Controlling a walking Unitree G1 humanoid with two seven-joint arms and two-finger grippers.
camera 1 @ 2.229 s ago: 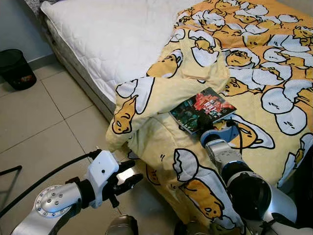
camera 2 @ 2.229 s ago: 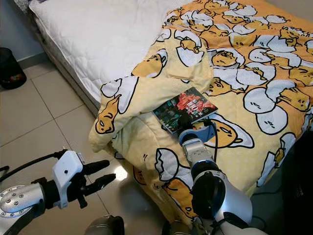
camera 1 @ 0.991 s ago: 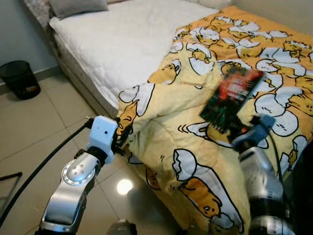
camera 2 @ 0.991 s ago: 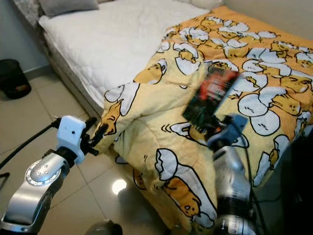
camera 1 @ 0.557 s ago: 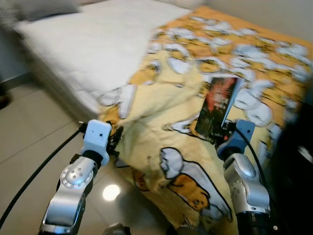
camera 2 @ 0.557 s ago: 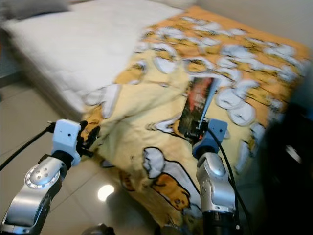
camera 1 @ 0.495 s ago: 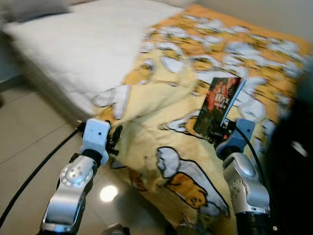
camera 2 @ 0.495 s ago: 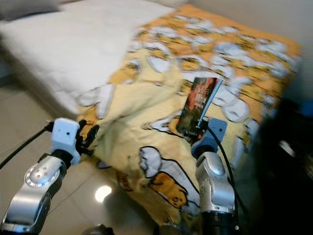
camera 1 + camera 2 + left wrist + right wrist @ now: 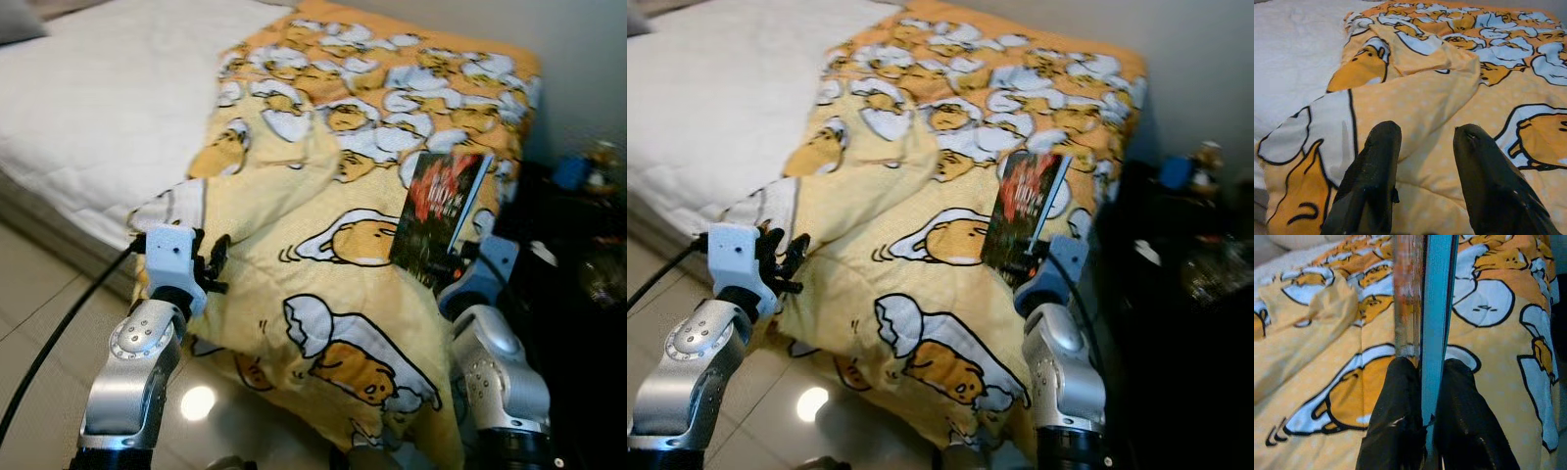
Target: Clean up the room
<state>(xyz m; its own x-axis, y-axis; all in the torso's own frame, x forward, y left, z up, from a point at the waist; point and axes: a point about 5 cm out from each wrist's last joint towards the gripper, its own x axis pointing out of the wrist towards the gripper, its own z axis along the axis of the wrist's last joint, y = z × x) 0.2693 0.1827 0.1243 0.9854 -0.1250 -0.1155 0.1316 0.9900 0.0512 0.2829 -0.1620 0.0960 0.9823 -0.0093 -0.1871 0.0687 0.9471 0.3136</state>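
Observation:
A book with a dark red and green cover [image 9: 439, 217] stands upright above the yellow egg-print blanket [image 9: 333, 245]. My right gripper [image 9: 449, 264] is shut on its lower edge. In the right wrist view the book's blue spine [image 9: 1434, 308] runs between the two black fingers [image 9: 1399, 396]. My left gripper [image 9: 214, 266] hovers open at the blanket's folded corner near the bed's side; the left wrist view shows its fingers [image 9: 1382, 161] apart with nothing between them, just above the fabric.
A bare white mattress [image 9: 88, 88] lies on the bed's left half. A dark side table [image 9: 578, 264] with small objects stands to the right of the bed. Glossy tiled floor [image 9: 39, 333] lies below my left arm.
The camera has swung to the right, bringing the bed's far corner and the side table into view. The book stays upright in my right gripper. My left gripper stays by the blanket's corner.

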